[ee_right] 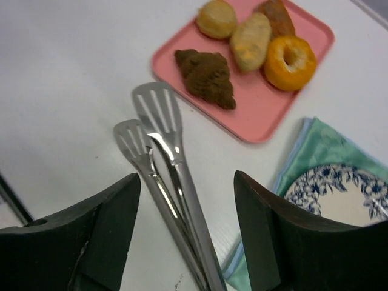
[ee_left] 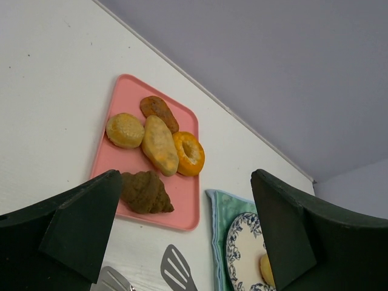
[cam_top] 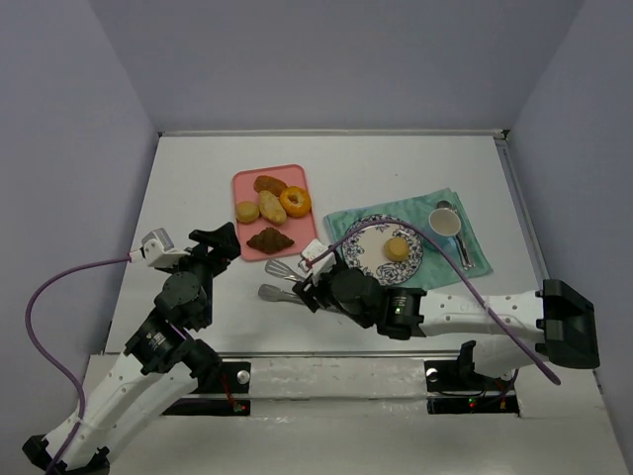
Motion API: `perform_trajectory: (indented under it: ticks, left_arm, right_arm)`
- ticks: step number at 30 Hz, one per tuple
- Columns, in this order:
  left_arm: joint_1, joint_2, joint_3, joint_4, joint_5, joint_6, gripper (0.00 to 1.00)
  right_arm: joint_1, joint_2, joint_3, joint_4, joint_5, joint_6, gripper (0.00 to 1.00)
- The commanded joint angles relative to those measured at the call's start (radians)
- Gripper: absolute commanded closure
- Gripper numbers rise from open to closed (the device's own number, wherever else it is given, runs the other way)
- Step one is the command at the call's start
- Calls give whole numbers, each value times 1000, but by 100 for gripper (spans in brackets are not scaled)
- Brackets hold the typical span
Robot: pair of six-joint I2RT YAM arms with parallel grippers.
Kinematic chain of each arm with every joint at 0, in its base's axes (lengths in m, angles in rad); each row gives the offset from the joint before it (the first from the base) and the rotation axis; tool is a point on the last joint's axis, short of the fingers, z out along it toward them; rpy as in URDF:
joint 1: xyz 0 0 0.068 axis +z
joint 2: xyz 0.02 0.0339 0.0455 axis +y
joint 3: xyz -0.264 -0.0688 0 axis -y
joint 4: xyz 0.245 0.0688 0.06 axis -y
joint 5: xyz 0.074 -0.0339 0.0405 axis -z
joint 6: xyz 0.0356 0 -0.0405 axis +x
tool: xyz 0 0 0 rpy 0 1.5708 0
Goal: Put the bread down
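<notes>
**Bread on plate; both jaws apart, holding nothing**

Bread [cam_top: 397,248]: small pale round bun, sits on the blue-patterned plate [cam_top: 374,255], a bit right of the plate's middle. Nothing touches it. In L wrist view only a sliver of it shows at the bottom edge, beside one finger.

Plate lies on a teal cloth [cam_top: 415,210], just right of the pink tray [ee_left: 182,209]. White cup [cam_top: 446,222] stands on the cloth's far-right part, apart from the plate.

On the tray:
- deeper golden round bun [ee_left: 125,130], left side
- long pale roll [ee_left: 160,145], touching the bun
- brown oblong pastry [ee_left: 159,112], at the far side
- orange donut [ee_left: 189,153], right side, against the roll
- dark croissant [ee_left: 144,192], at the near edge

Metal tongs [ee_right: 159,130] lie flat on the table [cam_top: 198,178], near side of the tray. Heads point left, past the croissant, and stop just short of the tray rim. Handles run back between the R fingers [ee_right: 91,230].

R jaws: apart, well above the table, one finger on each side of the tong handles w/ a gap both sides. No grip.

L jaws: spread wide, nothing between them, hanging left of the tray's near corner and aimed at the tray.
</notes>
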Motion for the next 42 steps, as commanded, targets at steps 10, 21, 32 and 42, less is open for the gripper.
perform_trajectory:
  ticks: [10,21,32,42]
  left_arm:
    - [-3,24,36,40,-2,-16,1]
    - [-3,12,29,40,1,-14,1]
    - [-2,14,22,33,-19,-13,1]
    - [-3,9,31,27,-16,-11,1]
  right_arm:
    - [-181,202,56,-154,10,283,48]
    - [-158,253,91,-183,-210,179,54]
    - [-50,274,76,-168,-285,165,52]
    - [-50,140,108,-172,-16,246,27]
